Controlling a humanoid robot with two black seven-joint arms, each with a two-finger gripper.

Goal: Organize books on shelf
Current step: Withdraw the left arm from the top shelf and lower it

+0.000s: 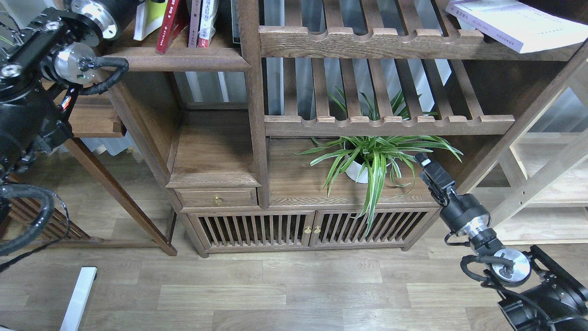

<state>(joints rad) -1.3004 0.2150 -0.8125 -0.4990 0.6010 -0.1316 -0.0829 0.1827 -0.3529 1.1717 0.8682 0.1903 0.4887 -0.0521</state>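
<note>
Room: a wood-plank floor point(285, 285) under a dark brown cabinet unit; a pale wooden frame point(542, 184) stands off its right side.
Cabinet: two slatted shelves with scalloped front rails point(390, 124) fill the upper right; a small drawer point(217, 197) and two slatted doors point(312, 228) sit along the bottom; a potted spider plant point(372, 158) stands on the board below the lower slatted shelf, its leaves spilling over the front edge.
Shelf: the solid flat shelf point(183, 59) with the rounded front edge sits at the upper left of the unit, against the central post.
Books on the shelf: a yellow-and-white book point(149, 18) leans at the left end; a red book point(169, 25) tilts just beside it; more volumes point(203, 23) stand upright near the right end; their tops are cut off by the view's edge.
Lavender book: a thick white-lavender book point(519, 23) lies flat on the upper slatted shelf at the far right, its corner over the front rail.
My left arm: raised at the left edge, beside the shelf's left end; its gripper is out of sight.
My right gripper point(425, 162): low at the right, pointing up toward the plant's leaves, holding nothing; seen small and dark, so I cannot tell how far its fingers are spread.
</note>
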